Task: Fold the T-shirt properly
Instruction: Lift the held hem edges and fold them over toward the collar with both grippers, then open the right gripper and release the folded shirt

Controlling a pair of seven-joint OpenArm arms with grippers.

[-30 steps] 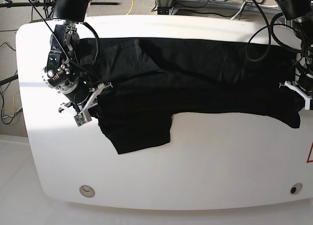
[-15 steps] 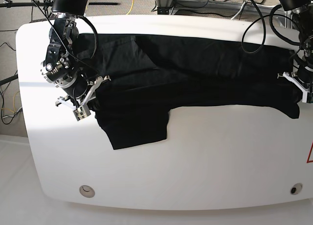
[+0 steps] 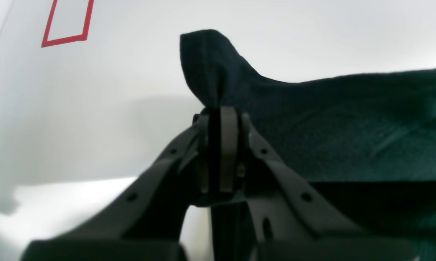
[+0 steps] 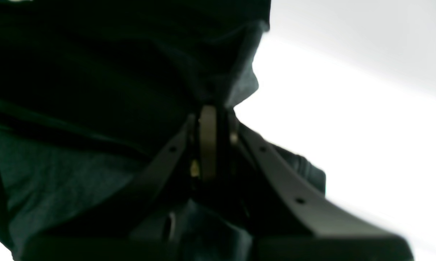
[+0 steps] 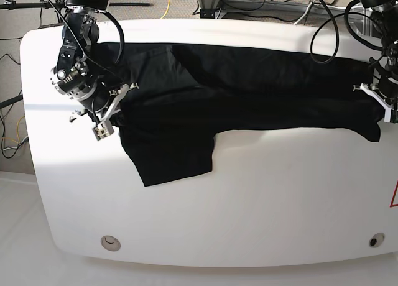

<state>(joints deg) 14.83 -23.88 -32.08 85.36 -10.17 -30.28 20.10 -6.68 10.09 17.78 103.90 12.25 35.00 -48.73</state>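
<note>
Across the far half of the white table (image 5: 249,211) the black T-shirt (image 5: 249,93) lay stretched sideways, its long axis running from one arm to the other, roughly parallel to the table's back edge. One sleeve hung toward the near edge on the right arm's side, so the shoulders pointed that way and the hem toward the left arm. No print showed; only plain black cloth faced up.

The right gripper (image 5: 118,109) was pressed together on a bunch of fabric at the shoulder end, and its wrist view showed the jaws closed with dark cloth rising between them. The left gripper (image 3: 219,112) was likewise clamped on a small peak of cloth at the hem corner, which stood up above the closed pads while the rest of the shirt trailed off beside it.

Several things could go wrong from there. Each pinch looked narrow, taking only a corner, so a hard pull along the shirt's length might drag the cloth out of one grip and let that end drop in a heap. If the two arms moved at uneven pace, the fold line would likely skew. The loose sleeve could also catch under the body and leave a lump. Whether each grip held one layer or both could not be told.
</note>
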